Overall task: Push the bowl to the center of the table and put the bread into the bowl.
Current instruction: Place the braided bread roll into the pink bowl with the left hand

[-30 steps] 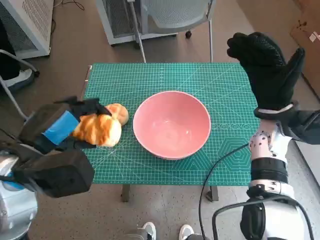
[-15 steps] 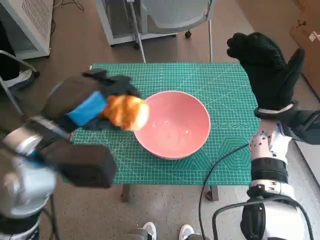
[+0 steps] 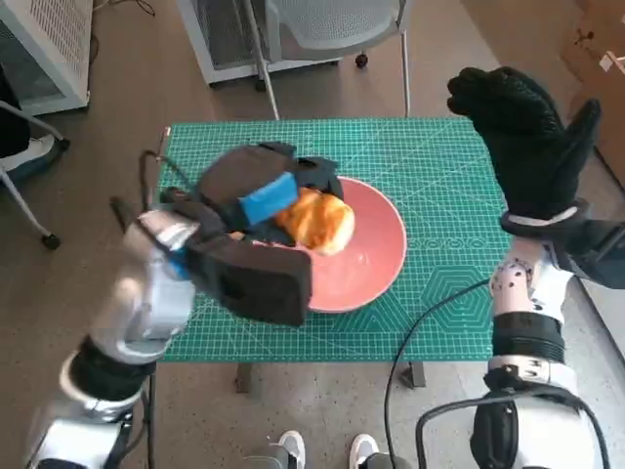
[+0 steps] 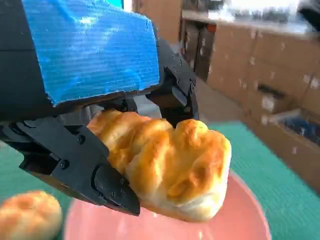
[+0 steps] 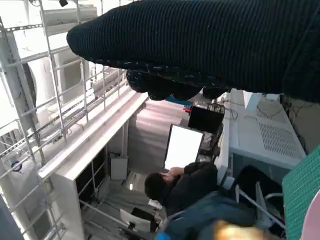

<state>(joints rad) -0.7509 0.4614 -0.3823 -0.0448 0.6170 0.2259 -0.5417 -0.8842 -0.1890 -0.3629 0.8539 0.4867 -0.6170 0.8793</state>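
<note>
while the left hand (image 3: 256,191) holds bread (image 3: 317,220) over the bowl (image 3: 376,256), the right hand (image 3: 522,137) is raised.

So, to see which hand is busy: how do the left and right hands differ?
The left hand holds the bread over the pink bowl; the right hand is open and holds nothing. The left hand has blue tape; the right wears a knitted glove. Both are black.

Lab: metal racks (image 5: 60,115), monitor (image 5: 183,146).
</note>
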